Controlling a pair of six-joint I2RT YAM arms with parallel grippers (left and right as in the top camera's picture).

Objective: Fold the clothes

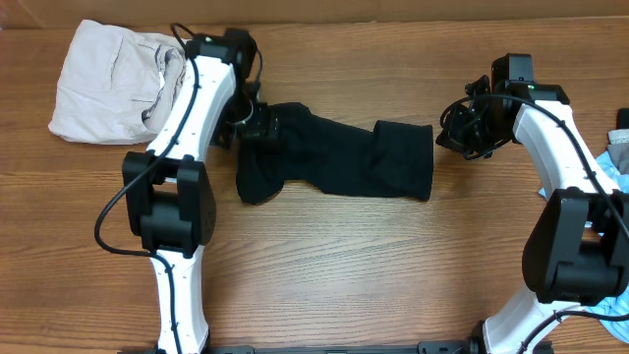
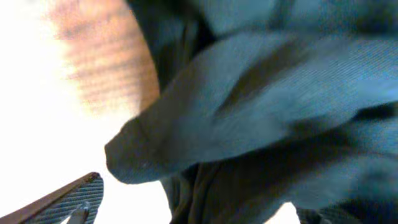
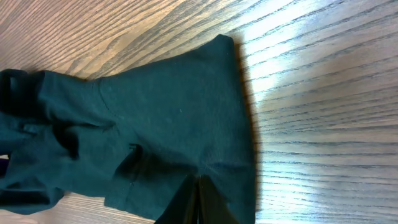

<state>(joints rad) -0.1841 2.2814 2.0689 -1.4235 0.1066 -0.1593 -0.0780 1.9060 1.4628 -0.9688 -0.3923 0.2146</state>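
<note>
The black garment [image 1: 344, 157] lies crumpled lengthwise across the middle of the table. My left gripper [image 1: 257, 126] is at its bunched left end. In the left wrist view its fingers [image 2: 199, 211] stand wide apart, and black fabric [image 2: 261, 106] hangs between them and fills the middle and right of the frame. My right gripper [image 1: 447, 143] is at the garment's right edge. In the right wrist view its fingers [image 3: 198, 186] are pressed together above the black cloth [image 3: 155, 118]. An off-white garment [image 1: 108, 84] lies at the back left. A light-blue garment [image 1: 614, 162] shows at the right edge.
The wooden table [image 1: 324, 265] runs bare across the front, between the two arm bases. A small dark object [image 1: 622, 118] sits at the far right edge, above the light-blue cloth.
</note>
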